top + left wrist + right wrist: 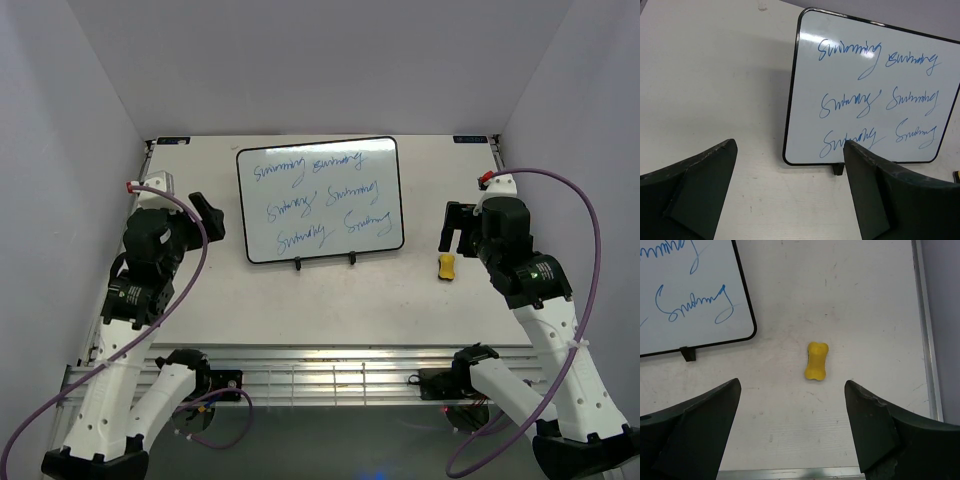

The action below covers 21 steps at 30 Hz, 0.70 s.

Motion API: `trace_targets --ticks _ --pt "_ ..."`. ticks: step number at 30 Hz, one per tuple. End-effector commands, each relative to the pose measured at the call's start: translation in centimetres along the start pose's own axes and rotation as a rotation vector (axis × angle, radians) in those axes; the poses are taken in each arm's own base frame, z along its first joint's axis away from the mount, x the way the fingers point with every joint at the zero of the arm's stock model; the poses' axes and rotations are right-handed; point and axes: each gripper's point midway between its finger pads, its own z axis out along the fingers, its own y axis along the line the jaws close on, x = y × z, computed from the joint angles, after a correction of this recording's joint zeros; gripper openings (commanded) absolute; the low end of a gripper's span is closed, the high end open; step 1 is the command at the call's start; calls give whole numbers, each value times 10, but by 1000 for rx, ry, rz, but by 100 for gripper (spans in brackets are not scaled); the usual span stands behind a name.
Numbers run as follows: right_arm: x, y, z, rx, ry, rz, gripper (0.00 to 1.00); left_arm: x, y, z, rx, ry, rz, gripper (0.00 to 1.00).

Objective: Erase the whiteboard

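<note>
Right gripper (792,388) gapes wide and empty near the yellow eraser (816,361); left gripper (790,145) is equally wide, holding nothing. The whiteboard (320,200), black-framed with rounded corners, sits toward the worktop's (250,310) far edge, bearing three rows of blue cursive.

I see the whiteboard (320,200) lying on the table, mid-width, toward the far side, slightly skewed; glossy white, thin black frame, rounded corners; three rows of blue cursive, two words each, none wiped; two small black tabs at its near edge.
</note>
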Motion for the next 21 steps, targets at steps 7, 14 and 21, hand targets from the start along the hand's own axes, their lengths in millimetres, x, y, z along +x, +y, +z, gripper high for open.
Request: trace_targets --ticks 7,14,21 --pt "-16 11 -2 -58 -78 24 90 -18 -10 6 28 -36 -2 98" --pt "-21 42 -9 -259 -205 25 90 -9 -41 63 202 15 -18 98" --pt "-16 60 -16 -376 -201 -24 90 -36 -2 106 422 -65 -168 98"
